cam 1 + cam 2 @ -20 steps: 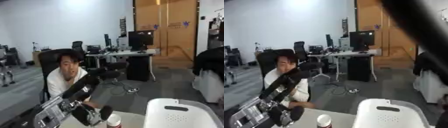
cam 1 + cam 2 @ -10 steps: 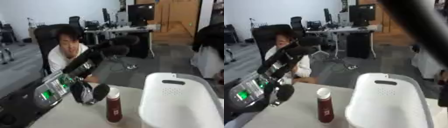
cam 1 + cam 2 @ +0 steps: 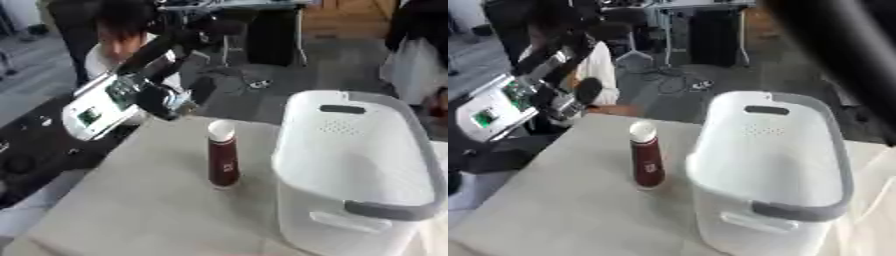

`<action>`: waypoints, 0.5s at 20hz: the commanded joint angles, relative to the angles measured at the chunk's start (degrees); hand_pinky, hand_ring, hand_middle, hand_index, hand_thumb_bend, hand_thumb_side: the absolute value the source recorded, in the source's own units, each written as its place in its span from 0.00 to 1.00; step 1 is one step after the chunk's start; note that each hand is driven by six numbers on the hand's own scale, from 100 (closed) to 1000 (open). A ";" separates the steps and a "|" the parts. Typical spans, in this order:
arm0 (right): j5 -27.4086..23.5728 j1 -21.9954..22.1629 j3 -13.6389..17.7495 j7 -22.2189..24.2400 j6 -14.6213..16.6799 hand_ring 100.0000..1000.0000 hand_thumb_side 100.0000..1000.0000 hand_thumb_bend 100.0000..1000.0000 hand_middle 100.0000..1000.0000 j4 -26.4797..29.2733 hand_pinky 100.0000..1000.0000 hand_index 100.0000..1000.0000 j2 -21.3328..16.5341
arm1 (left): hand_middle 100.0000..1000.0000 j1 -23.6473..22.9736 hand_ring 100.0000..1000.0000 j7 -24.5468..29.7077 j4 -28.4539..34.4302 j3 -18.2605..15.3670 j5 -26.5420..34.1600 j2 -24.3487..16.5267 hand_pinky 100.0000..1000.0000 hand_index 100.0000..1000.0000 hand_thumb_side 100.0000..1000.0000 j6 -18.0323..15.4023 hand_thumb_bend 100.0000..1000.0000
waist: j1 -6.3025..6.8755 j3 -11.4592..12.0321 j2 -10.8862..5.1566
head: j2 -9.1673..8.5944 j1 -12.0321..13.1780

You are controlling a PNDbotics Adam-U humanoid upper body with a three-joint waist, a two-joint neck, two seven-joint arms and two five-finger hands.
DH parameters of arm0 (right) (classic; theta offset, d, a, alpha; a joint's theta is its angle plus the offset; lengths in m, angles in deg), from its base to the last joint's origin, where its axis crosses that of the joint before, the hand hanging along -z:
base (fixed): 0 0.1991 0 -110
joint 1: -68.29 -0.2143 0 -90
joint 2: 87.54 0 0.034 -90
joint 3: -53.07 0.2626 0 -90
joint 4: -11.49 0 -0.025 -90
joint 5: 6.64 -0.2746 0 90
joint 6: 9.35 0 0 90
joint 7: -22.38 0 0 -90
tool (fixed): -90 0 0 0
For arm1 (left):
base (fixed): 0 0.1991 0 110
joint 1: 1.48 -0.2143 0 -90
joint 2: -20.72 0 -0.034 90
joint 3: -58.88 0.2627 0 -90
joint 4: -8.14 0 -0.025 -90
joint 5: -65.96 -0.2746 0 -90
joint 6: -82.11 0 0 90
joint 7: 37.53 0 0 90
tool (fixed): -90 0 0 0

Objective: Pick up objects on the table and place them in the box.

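Bottle (image 3: pixel 223 160): dark red body, white cap, pale markings on the label, unreadable. Basket (image 3: pixel 350 165): white walls, grey rim band, perforated dot pattern below the far handle slot. Table (image 3: pixel 131 210): plain beige. Left arm (image 3: pixel 131 90): black, with a white panel bearing green patches.

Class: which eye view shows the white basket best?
The left eye view: the white basket shows whole and unobstructed. In the right eye view a dark blurred arm crosses the corner above it, though its rim shows too.
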 commanded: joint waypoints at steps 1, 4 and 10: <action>0.09 -0.52 0.42 0.39 -0.33 0.35 0.78 0.00 0.40 0.92 0.04 0.54 0.06 | 1.00 2.77 1.00 7.10 -6.16 -0.03 1.10 0.44 1.00 1.00 0.85 2.14 0.00 | -0.20 -0.10 -0.32 | 0.13 -0.44; 0.26 -0.50 0.42 0.83 -0.53 0.35 0.79 0.00 0.40 0.92 0.04 0.55 0.21 | 1.00 5.54 1.00 13.27 -11.06 0.24 2.41 2.34 1.00 1.00 0.86 3.18 0.00 | -0.20 -0.27 -0.42 | 0.08 -0.52; 1.02 -0.59 0.40 2.51 -0.94 0.35 0.81 0.00 0.40 0.92 0.04 0.54 0.70 | 1.00 10.03 1.00 21.32 -19.97 -0.10 3.00 6.46 1.00 1.00 0.88 3.13 0.00 | -0.23 -0.66 -0.50 | -0.92 -0.50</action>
